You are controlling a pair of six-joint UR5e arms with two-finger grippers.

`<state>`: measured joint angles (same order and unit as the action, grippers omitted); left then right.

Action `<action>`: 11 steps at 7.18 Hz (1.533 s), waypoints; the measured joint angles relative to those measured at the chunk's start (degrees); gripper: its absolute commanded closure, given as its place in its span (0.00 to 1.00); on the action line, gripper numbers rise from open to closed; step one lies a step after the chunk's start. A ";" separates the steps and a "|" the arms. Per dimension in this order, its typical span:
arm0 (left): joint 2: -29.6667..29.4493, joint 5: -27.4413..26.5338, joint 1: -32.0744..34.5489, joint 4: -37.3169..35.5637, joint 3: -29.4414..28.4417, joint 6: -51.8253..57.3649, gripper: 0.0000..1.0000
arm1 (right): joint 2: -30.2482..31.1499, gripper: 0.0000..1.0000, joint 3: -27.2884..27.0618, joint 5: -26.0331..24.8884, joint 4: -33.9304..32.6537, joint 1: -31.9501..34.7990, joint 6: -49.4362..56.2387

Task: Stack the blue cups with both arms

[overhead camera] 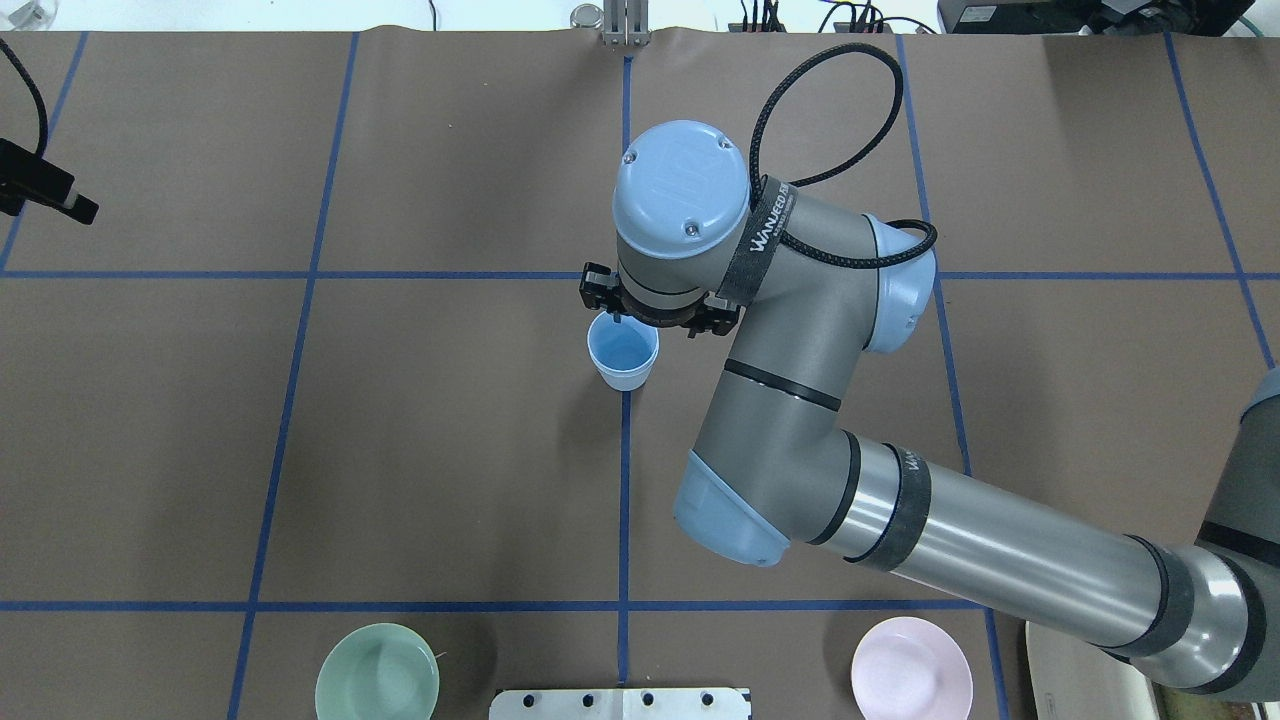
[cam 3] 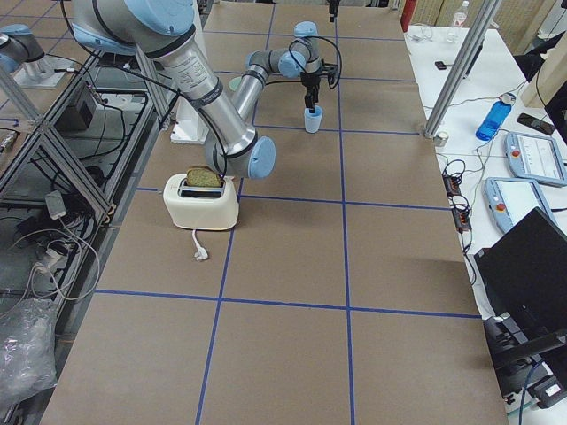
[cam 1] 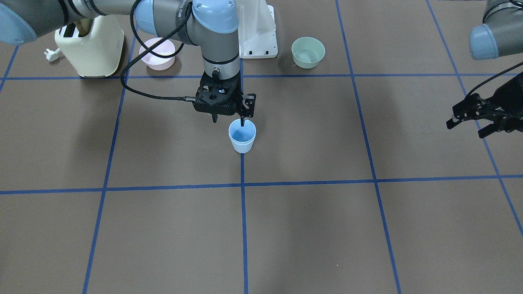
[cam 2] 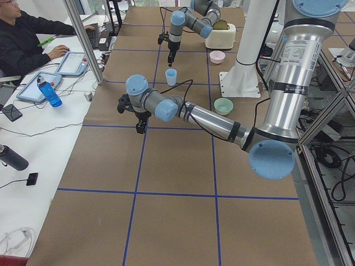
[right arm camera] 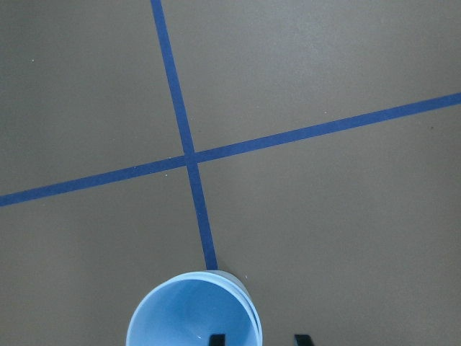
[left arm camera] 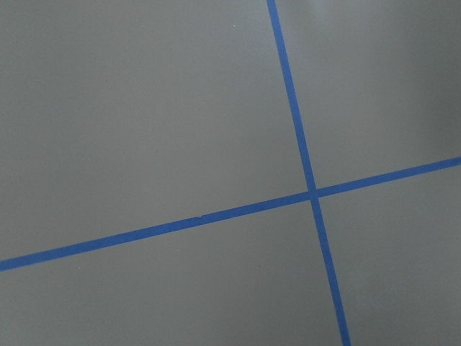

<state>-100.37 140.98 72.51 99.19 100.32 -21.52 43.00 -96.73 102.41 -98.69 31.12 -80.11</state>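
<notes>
One light-blue cup shape (cam 1: 242,136) stands upright on the table's centre tape line. In the right wrist view (right arm camera: 194,313) it shows two rims, one inside the other, so the two blue cups look nested. It also shows in the overhead view (overhead camera: 622,352). My right gripper (cam 1: 228,119) hangs just above it, jaws apart. One fingertip (right arm camera: 215,339) is above the opening and the other is outside, neither pressing the wall. My left gripper (cam 1: 470,120) is open and empty, far off to the side above bare table.
A cream toaster (cam 1: 90,45) with toast and a loose plug (cam 1: 52,54), a pink bowl (cam 1: 157,53), a pale green bowl (cam 1: 308,52) and the white pedestal (cam 1: 257,32) stand along the robot's side. Operators' desks lie past the far edge.
</notes>
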 measured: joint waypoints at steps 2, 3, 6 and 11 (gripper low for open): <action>0.09 0.02 0.38 0.13 -0.26 0.98 0.03 | 3.94 0.00 -4.43 3.32 -0.39 4.84 5.61; 0.55 0.05 0.90 0.04 -0.68 3.29 0.03 | 6.85 0.00 -5.98 8.20 -0.43 10.85 11.97; 3.34 0.23 4.42 -0.06 -2.81 12.36 0.03 | 18.67 0.00 -9.43 16.89 0.83 24.56 31.72; 4.03 0.88 11.87 -0.11 -8.84 23.79 0.03 | 40.45 0.00 -3.76 26.65 16.54 43.31 60.15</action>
<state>-96.34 141.86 84.38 99.07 91.48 2.27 83.46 -100.49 129.07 -82.14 74.43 -19.96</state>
